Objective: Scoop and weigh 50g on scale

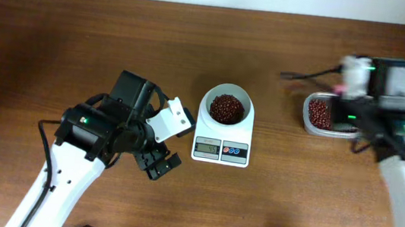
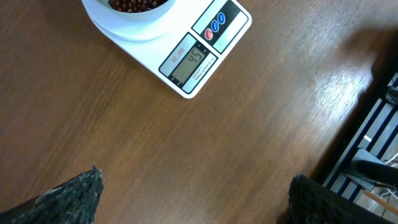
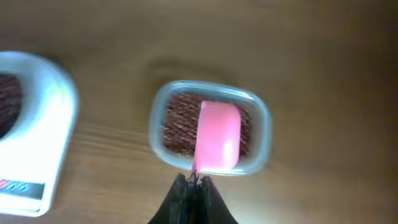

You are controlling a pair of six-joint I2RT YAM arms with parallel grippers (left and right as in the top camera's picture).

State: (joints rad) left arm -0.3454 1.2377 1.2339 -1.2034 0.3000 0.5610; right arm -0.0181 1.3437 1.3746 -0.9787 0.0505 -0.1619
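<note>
meanwhile right jaws clamp a pink scoop [image 3: 217, 138] over the tub [image 3: 265, 134], left jaws apart.

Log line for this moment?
left gripper: jaws open, beside scale | right gripper: jaws shut on pink scoop, over tub | bowl: beans | display: 45

white arms [image 1: 53, 180], black joints [image 1: 130, 90], green lights [image 1: 85, 121]

Counting everything showing on the one table [image 1: 81, 38]

One scale [image 1: 222, 145] is sitting there, carrying one white bowl [image 1: 207, 99], one display [image 2: 193, 60] and three buttons [image 2: 215, 26], one red and two blue. Two heaps of beans [image 1: 225, 108] are lying in view, one in the bowl and one in the single clear tub [image 3: 266, 127]. One pink scoop [image 3: 217, 137] is showing. Two grippers are appearing: one left gripper [image 1: 171, 142] and one right gripper [image 3: 194, 182].
</note>
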